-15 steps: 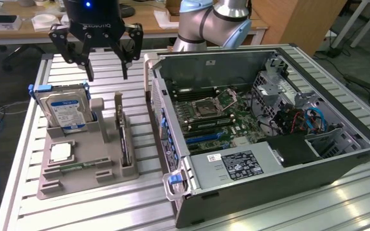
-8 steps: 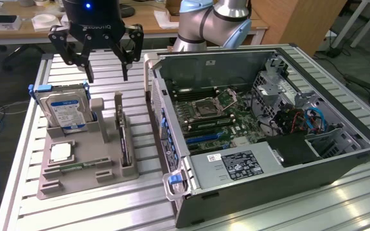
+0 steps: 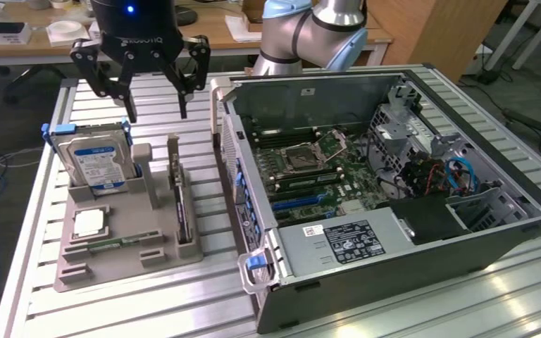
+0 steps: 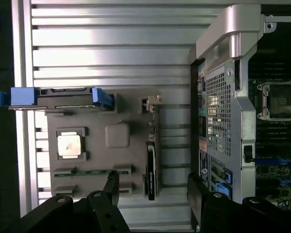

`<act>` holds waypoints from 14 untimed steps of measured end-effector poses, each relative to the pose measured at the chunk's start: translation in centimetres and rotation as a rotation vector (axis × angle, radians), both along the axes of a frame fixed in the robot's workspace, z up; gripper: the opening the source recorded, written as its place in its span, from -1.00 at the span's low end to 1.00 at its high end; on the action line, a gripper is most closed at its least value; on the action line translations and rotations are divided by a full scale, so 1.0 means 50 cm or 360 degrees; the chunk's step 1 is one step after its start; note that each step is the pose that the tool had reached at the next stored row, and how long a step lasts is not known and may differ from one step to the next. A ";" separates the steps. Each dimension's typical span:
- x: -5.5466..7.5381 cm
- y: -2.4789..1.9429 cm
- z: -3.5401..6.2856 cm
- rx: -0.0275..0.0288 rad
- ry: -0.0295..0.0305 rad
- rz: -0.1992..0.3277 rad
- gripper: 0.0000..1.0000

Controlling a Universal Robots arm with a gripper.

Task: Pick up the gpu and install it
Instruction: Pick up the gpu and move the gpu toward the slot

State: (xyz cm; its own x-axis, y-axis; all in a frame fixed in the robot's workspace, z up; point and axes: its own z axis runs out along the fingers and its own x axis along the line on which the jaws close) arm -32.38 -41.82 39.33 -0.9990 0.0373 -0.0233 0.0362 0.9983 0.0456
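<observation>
The gpu (image 3: 178, 201) stands on edge in a slot of the grey holder (image 3: 129, 262), at the side nearest the open computer case (image 3: 496, 232). In the wrist view the gpu (image 4: 151, 167) appears edge-on as a thin dark strip with its silver bracket end (image 4: 153, 101) away from the gripper. My gripper (image 3: 158, 105) hangs open above the far end of the holder, well clear of the card. The wrist view has the gripper (image 4: 153, 188) straddling the line of the gpu, one black finger (image 4: 111, 184) on each side, nothing held.
A silver hard drive (image 3: 96, 158) with blue label and blue rails stands upright in the holder, beside a processor chip (image 3: 89, 224) and a memory stick (image 3: 110, 244). The case lies open with the motherboard (image 3: 308, 169) exposed. Everything rests on a slatted aluminium table (image 3: 139, 303).
</observation>
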 end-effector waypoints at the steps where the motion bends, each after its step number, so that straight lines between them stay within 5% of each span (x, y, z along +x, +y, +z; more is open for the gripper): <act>1: 0.000 -0.0006 0.000 -0.00001 0.00001 0.0006 0.34; 14: 0.000 -0.0037 -0.001 0.00005 0.00000 0.0028 0.34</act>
